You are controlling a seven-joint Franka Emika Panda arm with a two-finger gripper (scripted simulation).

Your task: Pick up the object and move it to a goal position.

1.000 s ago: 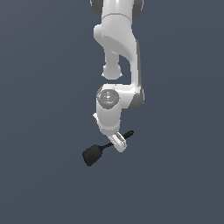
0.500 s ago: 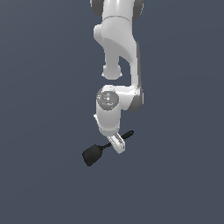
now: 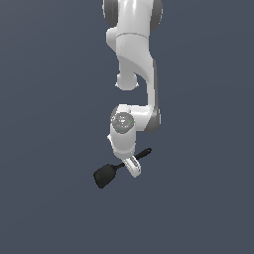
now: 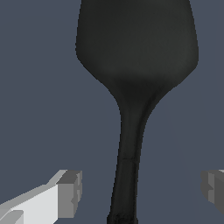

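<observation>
Surface: plain slate-grey, featureless, no visible edges. Spatula (image 3: pixel 108 173): black, rounded-square blade, thin straight handle, lying beneath the arm. Gripper (image 4: pixel 142 192): spread wide astride the handle, apparently not touching it.

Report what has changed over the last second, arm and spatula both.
The arm has lowered slightly. The gripper hangs over the spatula handle; in the wrist view its fingers stand apart on either side of the handle, not touching it. The spatula lies where it was.
</observation>
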